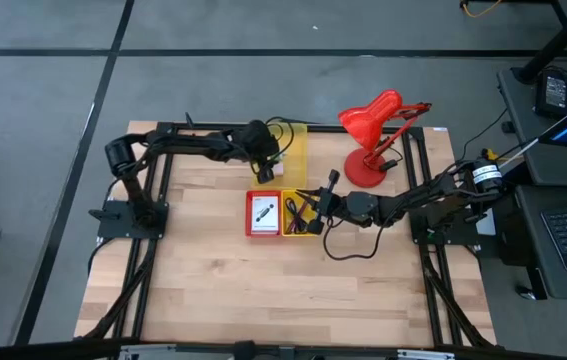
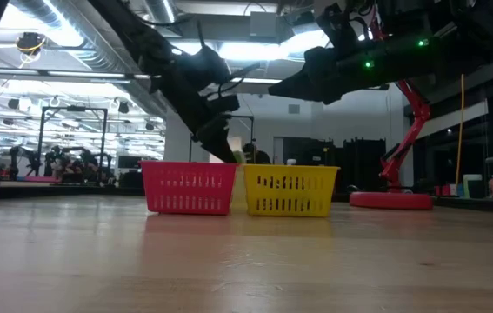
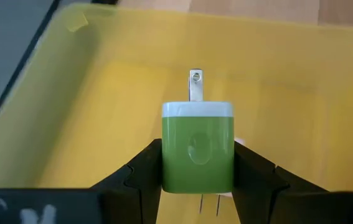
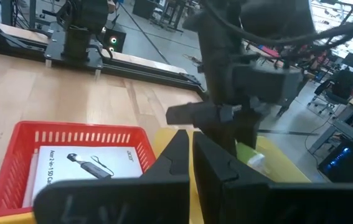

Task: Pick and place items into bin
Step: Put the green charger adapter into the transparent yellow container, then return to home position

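One green block (image 3: 198,154), clamped between left tool (image 3: 198,177) fingers

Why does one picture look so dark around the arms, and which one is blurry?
Low view: ceiling lights behind turn both arms into silhouettes above the red and yellow baskets. Left wrist view: the green block between the left gripper fingers is sharp; the yellow tray behind is soft.

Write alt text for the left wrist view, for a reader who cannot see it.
The left end effector grips a green, white-topped plug-style charger block between its two dark fingers, metal prongs showing above it. Behind lies the translucent yellow plastic tray, blurred, with pale wooden tabletop beyond its far rim.
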